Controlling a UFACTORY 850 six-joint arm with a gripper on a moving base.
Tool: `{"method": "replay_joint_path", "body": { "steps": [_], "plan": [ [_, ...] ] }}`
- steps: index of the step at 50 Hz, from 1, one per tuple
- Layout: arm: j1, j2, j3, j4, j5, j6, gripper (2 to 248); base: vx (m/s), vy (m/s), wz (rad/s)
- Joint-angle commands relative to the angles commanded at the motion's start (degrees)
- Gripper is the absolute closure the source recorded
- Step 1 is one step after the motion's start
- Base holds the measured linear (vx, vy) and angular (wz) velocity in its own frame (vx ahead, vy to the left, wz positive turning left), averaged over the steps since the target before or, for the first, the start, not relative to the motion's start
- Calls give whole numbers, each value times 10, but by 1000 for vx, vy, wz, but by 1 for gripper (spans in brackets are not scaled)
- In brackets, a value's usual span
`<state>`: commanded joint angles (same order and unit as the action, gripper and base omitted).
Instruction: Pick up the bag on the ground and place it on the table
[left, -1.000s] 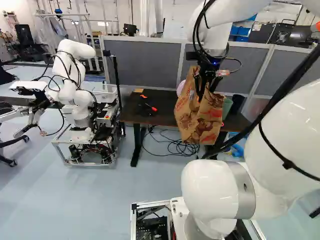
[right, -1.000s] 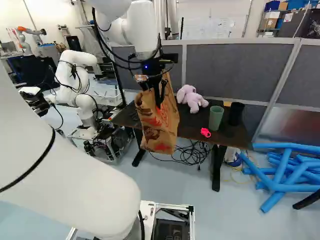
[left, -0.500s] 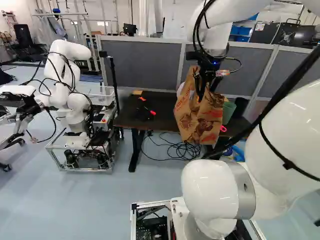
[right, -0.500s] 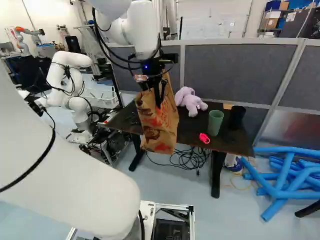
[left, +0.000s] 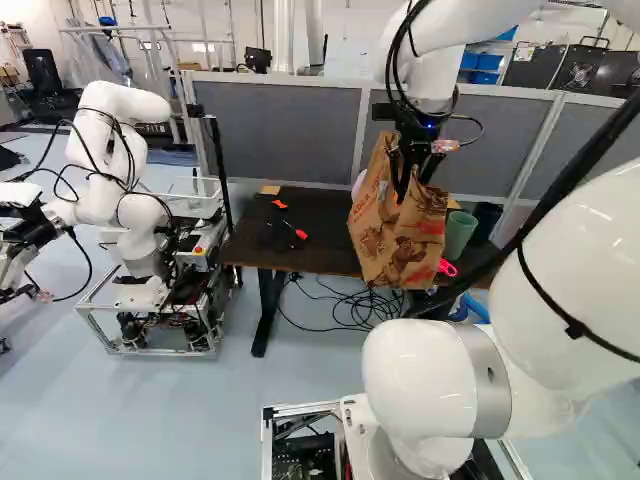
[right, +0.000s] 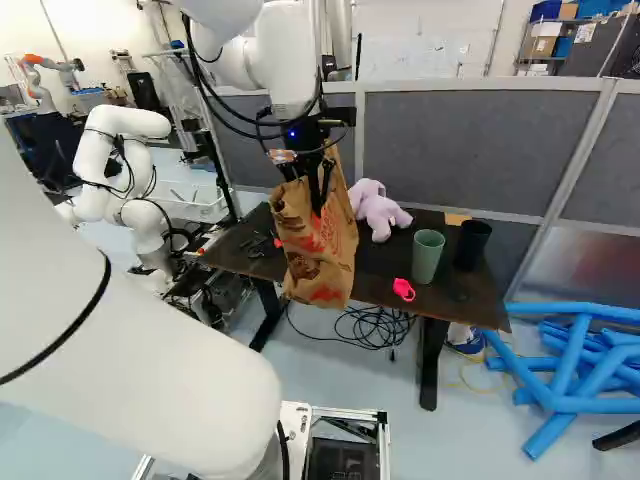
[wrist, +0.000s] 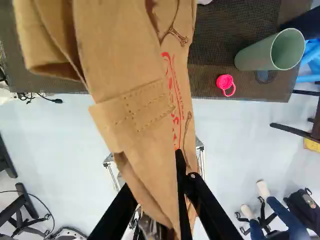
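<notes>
The paper bag (left: 385, 228) hangs in the air before the table (left: 325, 225), pinched between both fingers of the down-pointing gripper (left: 412, 188), and rightward in the left base view come the green cup (left: 460, 232) and the arm's bulky white lower link (left: 570, 260), its upper link (left: 470, 20) reaching across above.

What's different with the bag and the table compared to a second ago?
The base has moved toward the table, carrying the bag nearer to it; the table now shows lower in both base views. Nothing was newly gripped or released: the gripper stays shut on the bag, the arm holds its pose, and the plush toy and green cup remain on the table.
</notes>
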<state>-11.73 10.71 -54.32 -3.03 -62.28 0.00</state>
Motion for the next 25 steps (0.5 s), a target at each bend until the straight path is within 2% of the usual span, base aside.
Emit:
{"method": "replay_joint_path", "body": {
  "steps": [25],
  "plan": [
    [4,-40,-35,0,4,0,224,1,0,-1]
  ]
}}
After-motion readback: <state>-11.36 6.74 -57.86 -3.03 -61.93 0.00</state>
